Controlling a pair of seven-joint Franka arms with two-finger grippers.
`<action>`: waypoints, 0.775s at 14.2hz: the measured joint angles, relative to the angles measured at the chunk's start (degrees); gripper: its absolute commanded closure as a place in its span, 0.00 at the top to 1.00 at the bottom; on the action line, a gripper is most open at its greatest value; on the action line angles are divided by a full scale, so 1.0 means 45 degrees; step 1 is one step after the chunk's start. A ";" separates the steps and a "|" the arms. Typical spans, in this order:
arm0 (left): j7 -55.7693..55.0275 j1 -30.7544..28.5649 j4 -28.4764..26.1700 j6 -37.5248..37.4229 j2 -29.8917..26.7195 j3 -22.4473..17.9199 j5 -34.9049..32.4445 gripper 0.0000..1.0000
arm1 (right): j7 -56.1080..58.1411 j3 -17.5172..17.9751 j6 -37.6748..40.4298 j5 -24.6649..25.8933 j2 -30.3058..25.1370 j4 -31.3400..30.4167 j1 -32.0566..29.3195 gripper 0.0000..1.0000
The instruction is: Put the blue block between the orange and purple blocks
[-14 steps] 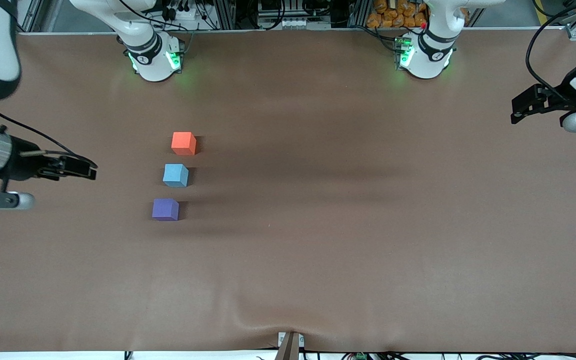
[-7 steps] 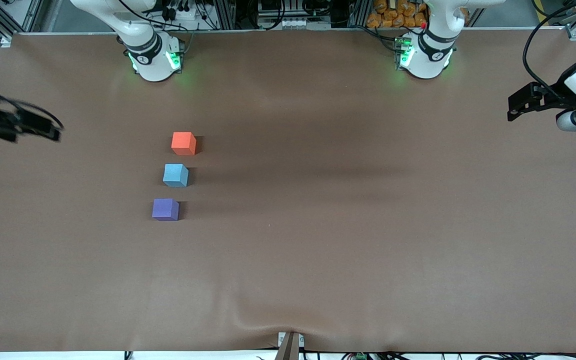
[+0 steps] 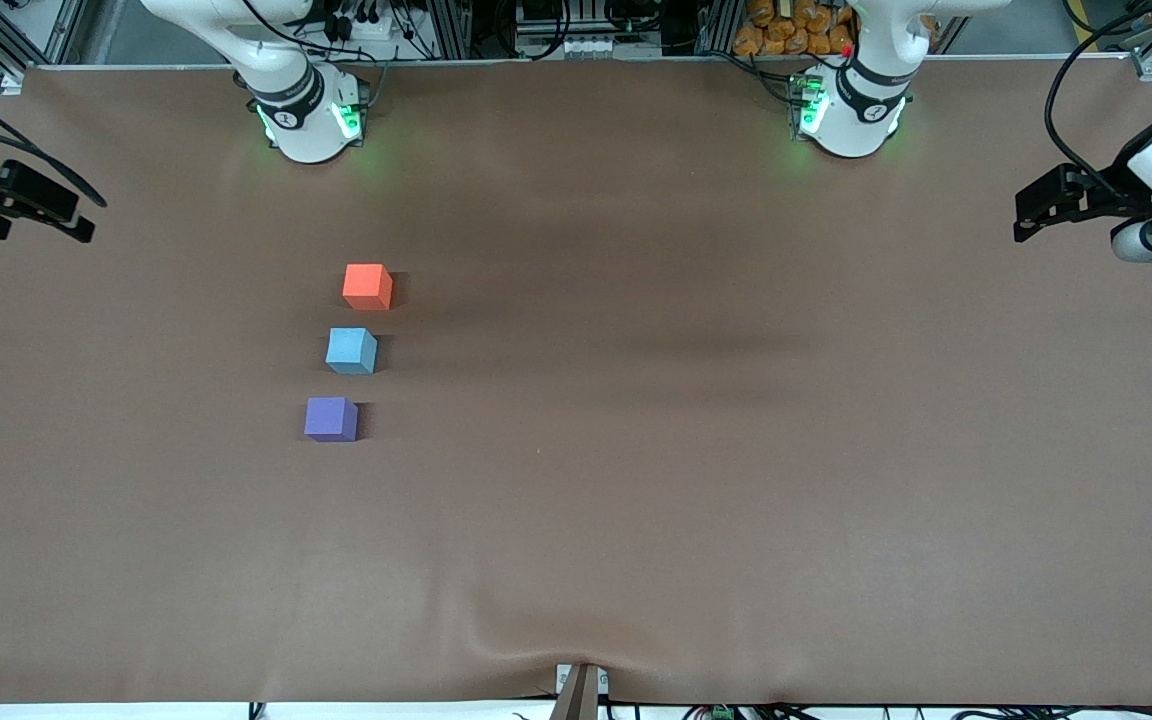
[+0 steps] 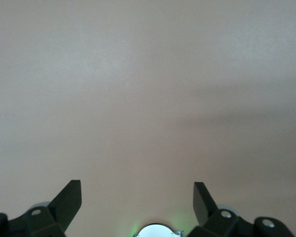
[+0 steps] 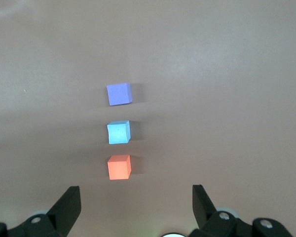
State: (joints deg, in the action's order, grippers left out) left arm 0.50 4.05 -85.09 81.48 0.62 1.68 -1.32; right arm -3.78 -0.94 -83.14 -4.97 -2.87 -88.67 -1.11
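With the blue block [image 3: 351,350] resting between the orange block [image 3: 367,286] and purple block [image 3: 331,418], placement appears complete; left end effector [image 3: 1034,210] and right end effector [image 3: 56,212] hang spread and empty at the worktop [image 3: 696,480] ends.

left gripper [image 4: 137,196] with jaws spread wide over bare brown table [image 4: 148,89]

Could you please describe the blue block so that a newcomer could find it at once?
On the brown table, three small cubes form a short line toward the right arm's end. The blue block is the middle one, light sky-blue, between the orange block and purple block.
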 measured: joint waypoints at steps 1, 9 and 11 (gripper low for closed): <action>-0.0002 0.0007 0.0000 -0.0001 0.0000 0.0009 0.0004 1.00 | 0.0099 0.0019 -0.0072 0.0081 0.0001 -0.0056 0.0003 1.00; -0.0025 0.0063 0.0000 -0.0002 0.0000 0.0062 0.0006 1.00 | 0.1836 0.0075 -0.0196 0.0963 -0.0024 -0.0055 0.0021 1.00; -0.0032 0.0065 0.0000 -0.0002 0.0000 0.0062 0.0006 1.00 | 0.1852 0.0074 -0.0196 0.0950 -0.0025 -0.0049 0.0021 1.00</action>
State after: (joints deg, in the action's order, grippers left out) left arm 0.36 4.34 -85.09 81.47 0.62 1.96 -1.29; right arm 4.55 -0.61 -84.02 -0.69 -2.98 -88.90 -1.02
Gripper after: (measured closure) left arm 0.000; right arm 0.000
